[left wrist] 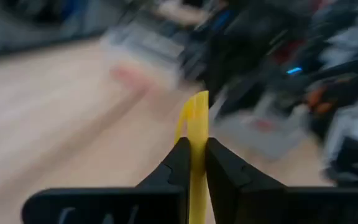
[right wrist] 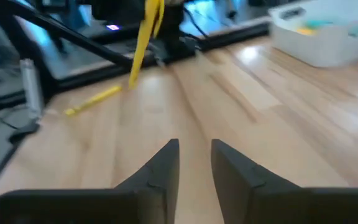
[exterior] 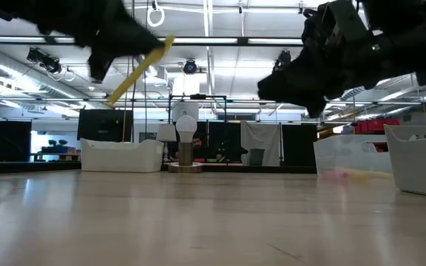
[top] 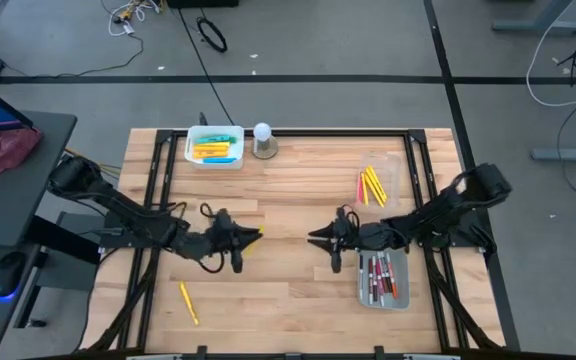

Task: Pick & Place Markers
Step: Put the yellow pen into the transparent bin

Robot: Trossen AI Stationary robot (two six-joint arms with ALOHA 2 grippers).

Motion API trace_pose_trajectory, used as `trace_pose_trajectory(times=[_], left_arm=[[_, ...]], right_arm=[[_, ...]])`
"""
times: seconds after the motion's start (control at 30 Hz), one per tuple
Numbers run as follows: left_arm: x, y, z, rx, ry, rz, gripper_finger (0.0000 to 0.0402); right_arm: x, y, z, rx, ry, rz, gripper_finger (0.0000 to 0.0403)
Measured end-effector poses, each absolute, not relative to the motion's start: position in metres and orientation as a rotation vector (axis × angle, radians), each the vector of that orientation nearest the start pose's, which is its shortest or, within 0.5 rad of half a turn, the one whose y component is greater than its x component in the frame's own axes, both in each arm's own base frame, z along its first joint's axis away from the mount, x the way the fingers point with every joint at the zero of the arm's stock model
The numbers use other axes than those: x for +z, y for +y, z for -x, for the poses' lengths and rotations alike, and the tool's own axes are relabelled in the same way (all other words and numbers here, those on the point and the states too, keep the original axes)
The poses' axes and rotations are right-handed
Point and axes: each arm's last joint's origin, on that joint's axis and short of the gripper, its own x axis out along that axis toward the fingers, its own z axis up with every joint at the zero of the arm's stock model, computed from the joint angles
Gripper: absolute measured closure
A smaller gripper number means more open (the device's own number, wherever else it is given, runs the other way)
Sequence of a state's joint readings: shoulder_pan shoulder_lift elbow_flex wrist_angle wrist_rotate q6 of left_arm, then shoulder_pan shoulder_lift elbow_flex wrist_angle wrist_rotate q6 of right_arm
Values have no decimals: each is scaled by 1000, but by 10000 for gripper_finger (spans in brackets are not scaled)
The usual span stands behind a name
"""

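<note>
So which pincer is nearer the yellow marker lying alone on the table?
Left. The left pincer, shut on another yellow marker, is just beyond the lone yellow marker; the right pincer sits farther across, mid-table.

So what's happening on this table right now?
The left gripper is shut on a yellow marker, held up off the wooden table near its middle. The right gripper faces it, open and empty. Another yellow marker lies on the table; more sit in the white bin and the clear tray.
</note>
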State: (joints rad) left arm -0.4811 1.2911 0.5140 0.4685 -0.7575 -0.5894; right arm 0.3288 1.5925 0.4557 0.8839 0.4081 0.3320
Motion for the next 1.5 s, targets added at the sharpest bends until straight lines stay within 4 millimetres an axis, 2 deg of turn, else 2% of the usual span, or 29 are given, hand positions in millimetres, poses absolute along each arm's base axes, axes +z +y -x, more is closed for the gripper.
trace_pose_trajectory(times=[0.17, 0.37, 0.5, 0.63, 0.8, 1.03, 1.17, 1.27, 1.37, 1.5], left_arm=[[226, -95, -238, 208, -29, 314, 370], [226, -99, -255, 187, -94, 235, 368], [227, -107, -272, 185, -96, 167, 368], [228, -114, -287, 185, -92, 115, 366], [227, -118, -292, 179, -86, 94, 360], [226, -119, -292, 159, -69, 72, 340], [225, -123, -291, 137, -57, 12, 296], [224, -126, -289, 166, -47, -23, 256], [220, -127, -288, 217, -10, -58, 222], [215, -125, -287, 271, 44, -70, 195]], right_arm=[[141, 90, -290, -16, 83, -174, 261], [156, 106, -335, 10, 7, -41, 205], [168, 112, -352, 10, 29, -25, 201], [175, 116, -360, 13, 46, -25, 218], [175, 122, -359, 23, 50, -22, 267], [173, 129, -353, -55, 97, -2, 377], [178, 131, -345, -97, 188, 0, 378], [190, 130, -331, -167, 282, -12, 369], [208, 122, -313, -211, 377, -49, 375], [230, 100, -284, -305, 504, -114, 381]])
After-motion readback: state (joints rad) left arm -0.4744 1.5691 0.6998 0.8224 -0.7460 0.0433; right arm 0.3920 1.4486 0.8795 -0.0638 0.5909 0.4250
